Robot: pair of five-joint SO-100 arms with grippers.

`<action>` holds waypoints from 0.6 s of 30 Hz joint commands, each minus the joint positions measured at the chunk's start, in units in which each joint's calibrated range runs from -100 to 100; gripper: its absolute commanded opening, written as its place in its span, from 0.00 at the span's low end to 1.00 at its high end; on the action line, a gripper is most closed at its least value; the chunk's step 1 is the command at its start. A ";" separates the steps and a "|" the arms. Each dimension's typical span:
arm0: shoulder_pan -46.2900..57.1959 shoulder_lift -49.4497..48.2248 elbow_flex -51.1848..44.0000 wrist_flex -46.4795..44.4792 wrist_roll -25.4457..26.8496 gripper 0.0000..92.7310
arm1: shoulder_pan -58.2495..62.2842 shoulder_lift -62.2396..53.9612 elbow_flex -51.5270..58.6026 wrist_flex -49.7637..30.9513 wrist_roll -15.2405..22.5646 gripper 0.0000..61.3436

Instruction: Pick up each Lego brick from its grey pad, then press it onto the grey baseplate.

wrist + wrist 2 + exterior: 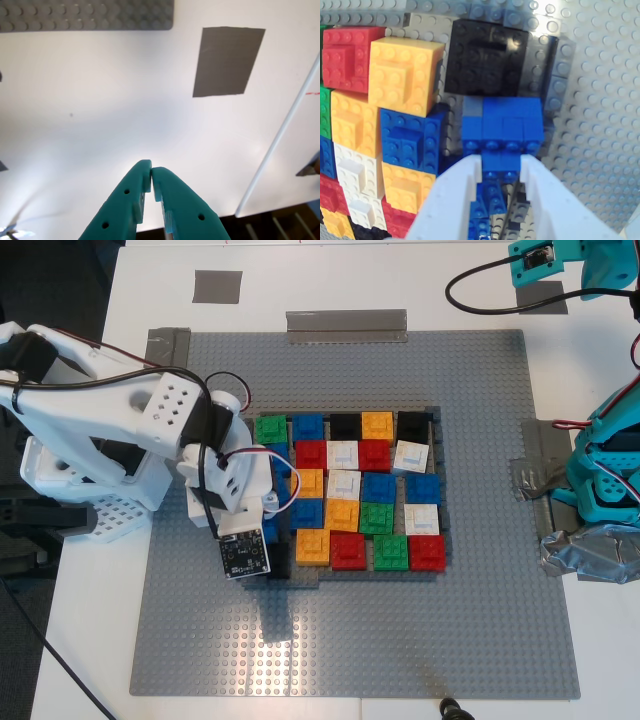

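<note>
White arm setting a blue brick at the edge of the brick grid

The second gripper (500, 172) is pinching a blue Lego brick (502, 132) between its white fingers (452, 200), holding it over the grey baseplate (480, 620) beside a black brick (487, 57), at the grid's side toward the exterior view's left. The brick is looking light, rigid and smooth-sided, so squeezing opposite flat walls seems safest. The first gripper (151, 175) is hanging over the white surface (100, 115), teal fingers pressed together and holding nothing, near a grey pad (227, 61).
</note>
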 commanded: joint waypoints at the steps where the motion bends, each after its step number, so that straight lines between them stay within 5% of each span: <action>1: 0.61 -2.55 -2.78 0.39 0.24 0.00 | -1.10 -2.90 -0.03 1.08 -0.93 0.00; 18: 0.11 -2.55 -3.24 0.39 0.24 0.00 | -7.26 -1.09 -8.16 2.87 -7.19 0.00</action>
